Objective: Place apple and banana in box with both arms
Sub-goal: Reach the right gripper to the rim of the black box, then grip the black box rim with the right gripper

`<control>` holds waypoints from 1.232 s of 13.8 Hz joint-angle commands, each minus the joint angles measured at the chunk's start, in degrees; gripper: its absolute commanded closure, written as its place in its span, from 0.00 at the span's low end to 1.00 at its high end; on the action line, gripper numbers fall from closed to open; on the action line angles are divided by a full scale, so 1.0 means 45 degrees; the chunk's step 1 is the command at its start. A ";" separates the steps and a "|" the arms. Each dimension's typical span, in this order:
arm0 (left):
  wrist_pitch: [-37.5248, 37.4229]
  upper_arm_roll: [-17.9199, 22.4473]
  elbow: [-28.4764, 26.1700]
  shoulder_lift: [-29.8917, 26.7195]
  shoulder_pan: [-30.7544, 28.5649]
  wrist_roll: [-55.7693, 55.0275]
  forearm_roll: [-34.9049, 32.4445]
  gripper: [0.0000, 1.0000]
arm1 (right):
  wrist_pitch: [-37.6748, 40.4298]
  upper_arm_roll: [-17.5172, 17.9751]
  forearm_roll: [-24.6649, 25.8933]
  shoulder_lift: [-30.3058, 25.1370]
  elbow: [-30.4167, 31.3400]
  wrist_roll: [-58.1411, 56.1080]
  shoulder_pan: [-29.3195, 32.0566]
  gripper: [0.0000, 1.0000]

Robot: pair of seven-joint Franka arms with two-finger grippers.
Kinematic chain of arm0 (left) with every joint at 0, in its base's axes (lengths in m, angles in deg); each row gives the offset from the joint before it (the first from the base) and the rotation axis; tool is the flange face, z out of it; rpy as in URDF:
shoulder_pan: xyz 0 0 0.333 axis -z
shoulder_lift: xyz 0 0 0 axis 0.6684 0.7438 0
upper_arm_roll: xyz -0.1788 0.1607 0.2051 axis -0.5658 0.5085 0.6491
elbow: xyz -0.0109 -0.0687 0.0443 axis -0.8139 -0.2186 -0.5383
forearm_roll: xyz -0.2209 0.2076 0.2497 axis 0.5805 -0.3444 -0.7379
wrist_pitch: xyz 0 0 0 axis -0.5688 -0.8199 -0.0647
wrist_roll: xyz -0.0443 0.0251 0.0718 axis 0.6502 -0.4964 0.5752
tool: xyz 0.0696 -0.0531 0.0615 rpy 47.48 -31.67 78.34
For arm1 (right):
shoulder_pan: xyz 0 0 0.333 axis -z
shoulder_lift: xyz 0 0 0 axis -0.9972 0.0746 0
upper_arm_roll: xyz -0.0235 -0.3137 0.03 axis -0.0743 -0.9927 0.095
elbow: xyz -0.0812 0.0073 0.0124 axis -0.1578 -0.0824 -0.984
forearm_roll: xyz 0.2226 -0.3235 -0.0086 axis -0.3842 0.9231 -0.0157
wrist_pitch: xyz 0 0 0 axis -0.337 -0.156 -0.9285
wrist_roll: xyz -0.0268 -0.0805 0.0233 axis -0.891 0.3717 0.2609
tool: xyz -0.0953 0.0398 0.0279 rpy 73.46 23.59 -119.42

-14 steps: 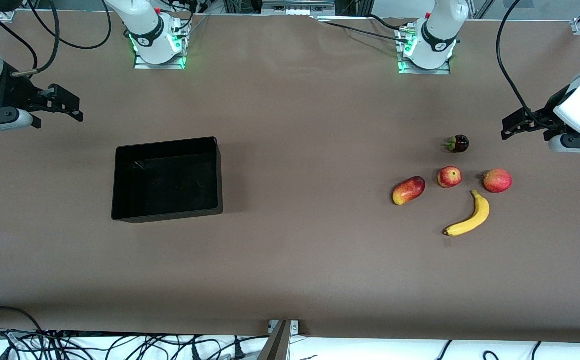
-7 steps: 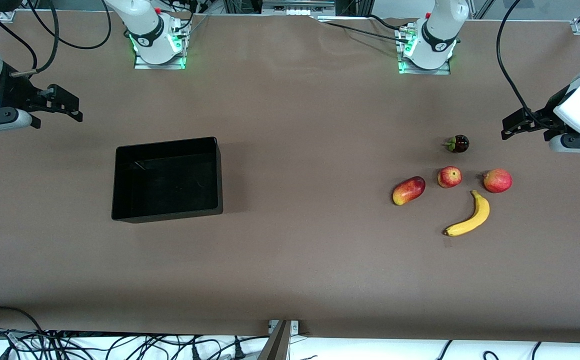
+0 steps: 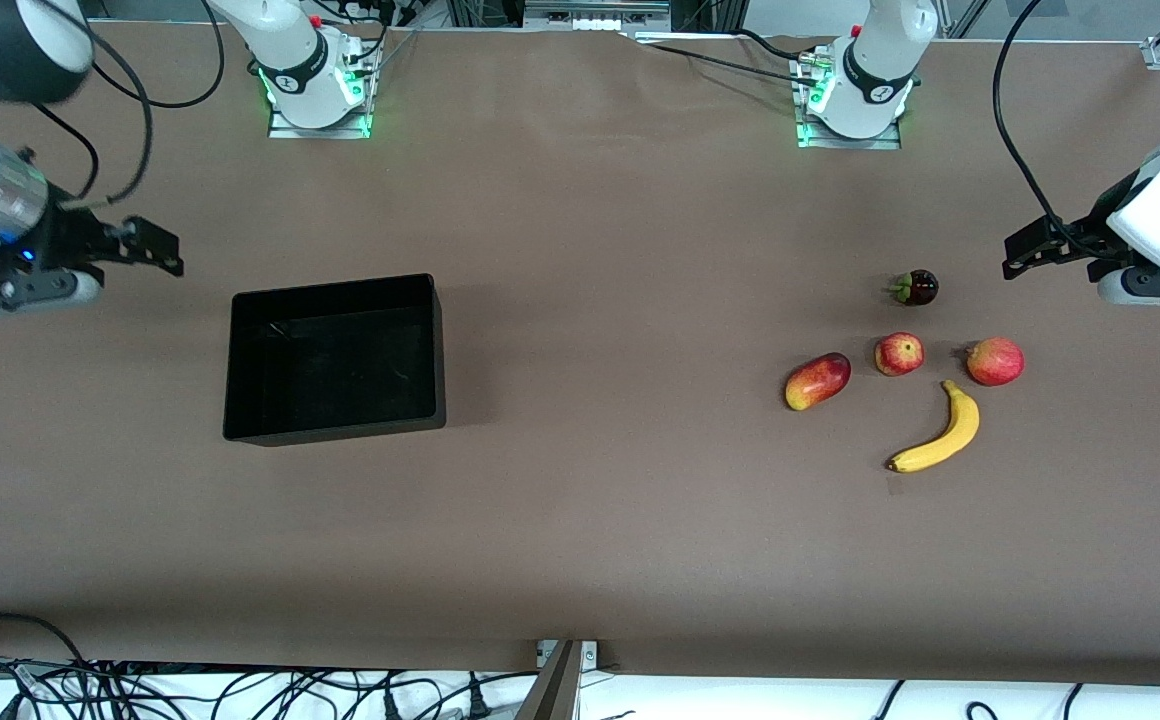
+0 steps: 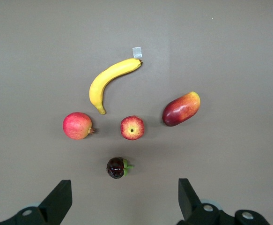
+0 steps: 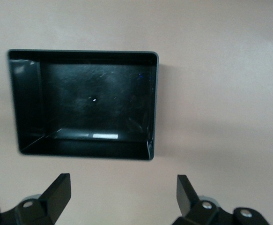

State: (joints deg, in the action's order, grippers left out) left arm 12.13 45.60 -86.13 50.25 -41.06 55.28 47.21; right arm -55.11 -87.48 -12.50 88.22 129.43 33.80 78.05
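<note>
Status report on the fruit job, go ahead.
Left gripper open above the fruit; right gripper open near the box. Apple, banana untouched on table. Nothing blocking.

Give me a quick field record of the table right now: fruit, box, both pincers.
apple: on the table between mango and pinkish-red fruit
banana: on the table, nearer the front camera than the apple
dark fruit: farther from the camera than the apple
box: empty, toward the right arm's end
left pincer: open, over the table beside the fruit
right pincer: open, over the table beside the box
progress: nothing grasped yet
</note>
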 commanded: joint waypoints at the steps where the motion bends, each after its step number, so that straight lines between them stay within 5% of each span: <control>1: -0.0332 0.0031 0.0472 0.0229 0.0058 0.0223 0.0040 0.00 | -0.1725 -0.0228 0.0228 0.0760 0.1052 0.0173 0.0043 0.00; 7: -0.0429 0.0031 0.0472 0.0210 0.0078 0.0223 0.0040 0.00 | -0.7133 -0.0835 0.0053 0.2520 0.3902 -0.0686 0.0043 0.00; 10: -0.1072 -0.0339 0.0764 0.0229 0.0078 0.0125 0.0059 0.00 | -0.7843 -0.0835 -0.0201 0.3302 0.4120 -0.0686 0.0082 0.03; 12: -0.1113 -0.0340 0.0785 0.0249 0.0078 0.0086 0.0040 0.00 | -0.7844 -0.0835 -0.0241 0.3401 0.4257 -0.0706 0.0082 0.25; 15: -0.1385 -0.0340 0.0804 0.0288 0.0058 0.0086 0.0001 0.00 | -0.7747 -0.0835 -0.0299 0.3557 0.4355 -0.0628 0.0082 0.94; 17: -0.1406 -0.0360 0.0843 0.0307 0.0058 0.0086 -0.0019 0.00 | -0.7630 -0.0835 -0.0863 0.3616 0.4297 -0.0666 0.0082 1.00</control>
State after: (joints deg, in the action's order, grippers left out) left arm 7.51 43.97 -84.62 50.65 -40.87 55.24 47.21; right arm -89.53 -91.32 -14.22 104.54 148.50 31.71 78.17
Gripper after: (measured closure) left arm 0.000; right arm 0.643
